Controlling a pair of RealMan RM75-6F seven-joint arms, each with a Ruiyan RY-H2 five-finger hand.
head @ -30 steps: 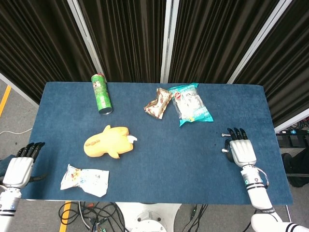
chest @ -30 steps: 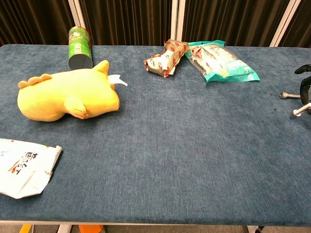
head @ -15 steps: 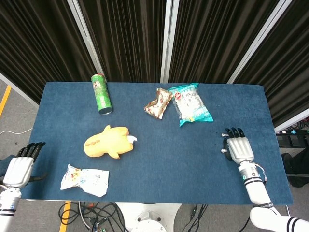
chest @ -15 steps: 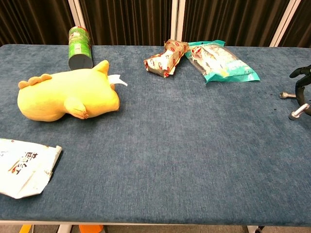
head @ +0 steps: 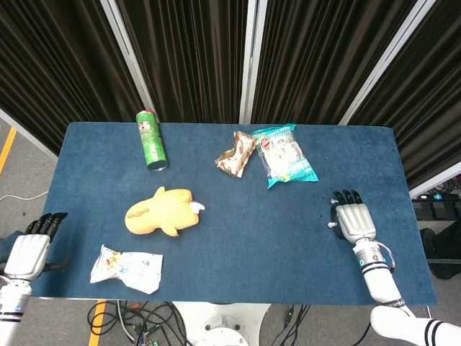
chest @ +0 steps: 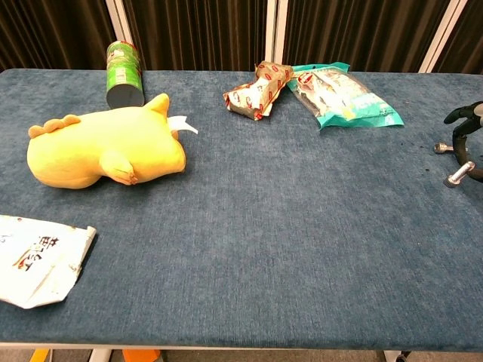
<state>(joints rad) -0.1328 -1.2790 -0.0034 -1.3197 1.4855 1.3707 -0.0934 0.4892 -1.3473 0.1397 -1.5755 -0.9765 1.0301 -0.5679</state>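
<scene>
My right hand (head: 354, 220) hovers palm down over the right part of the blue table (head: 252, 216), fingers apart and holding nothing; its fingertips (chest: 462, 147) show at the right edge of the chest view. Two metal screws lie nearest to it, with the teal snack bag farther up and to the left. My left hand (head: 29, 250) stays off the table's left edge, fingers stretched out and empty, close to the white packet (head: 126, 267).
A yellow plush toy (head: 161, 211) lies left of centre. A green can (head: 151, 140) stands at the back left. A brown wrapped snack (head: 236, 153) sits beside the teal bag. Black curtains and metal posts stand behind the table.
My right hand has drifted a little to the left and toward the table's middle. The left hand and all objects except one screw by my right hand have stayed put.
</scene>
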